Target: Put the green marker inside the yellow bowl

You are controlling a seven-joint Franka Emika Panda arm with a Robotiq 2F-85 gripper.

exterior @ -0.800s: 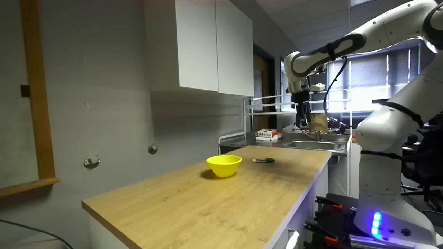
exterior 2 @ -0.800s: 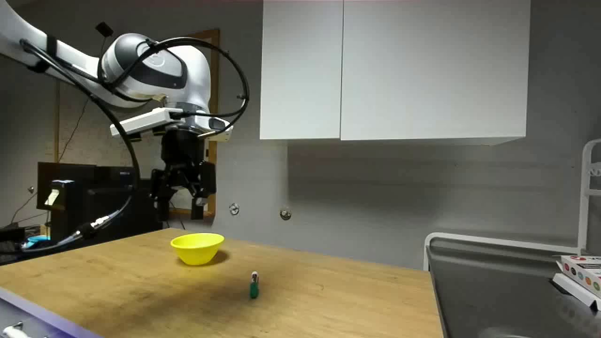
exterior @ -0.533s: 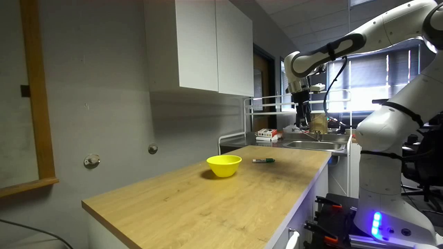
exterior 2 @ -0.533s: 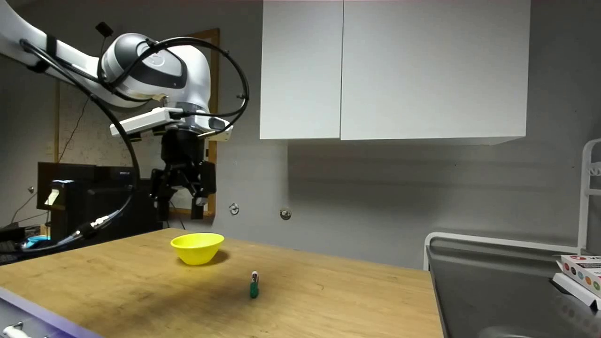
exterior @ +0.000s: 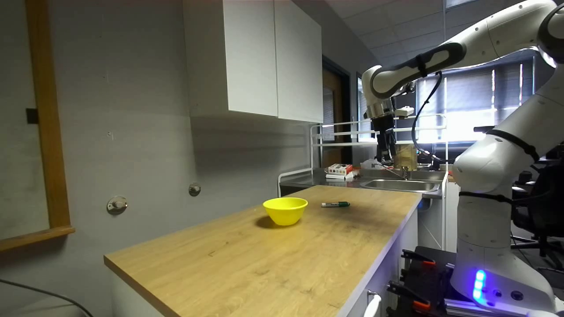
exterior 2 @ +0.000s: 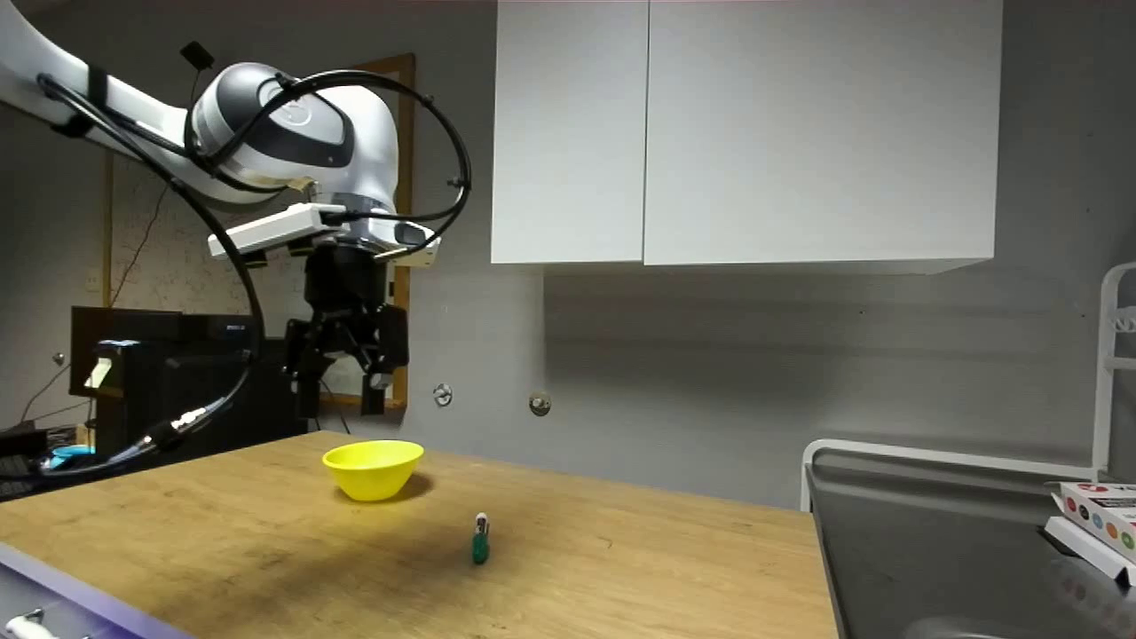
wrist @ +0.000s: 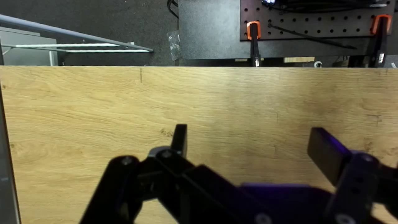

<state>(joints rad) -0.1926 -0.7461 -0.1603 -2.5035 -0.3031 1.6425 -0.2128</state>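
The green marker [exterior: 335, 204] lies flat on the wooden counter, with a green cap end and a pale label. It also shows end-on in an exterior view [exterior 2: 480, 539]. The yellow bowl [exterior: 285, 213] stands upright beside it, apart from it; it shows in an exterior view too [exterior 2: 373, 472]. No marker shows above its rim; its inner floor is hidden. My gripper [exterior 2: 341, 405] hangs well above the counter with its fingers pointing down. In the wrist view the gripper [wrist: 248, 137] is wide open with only bare wood between its fingers. Marker and bowl are out of the wrist view.
White wall cabinets [exterior 2: 745, 133] hang above the back of the counter [exterior: 264, 264]. A metal sink [exterior: 398, 185] and small boxes [exterior: 340, 171] lie past the counter's far end. A white wire rack [exterior 2: 950, 454] edges the dark surface. Orange-tipped clamps [wrist: 254, 31] sit by the robot base.
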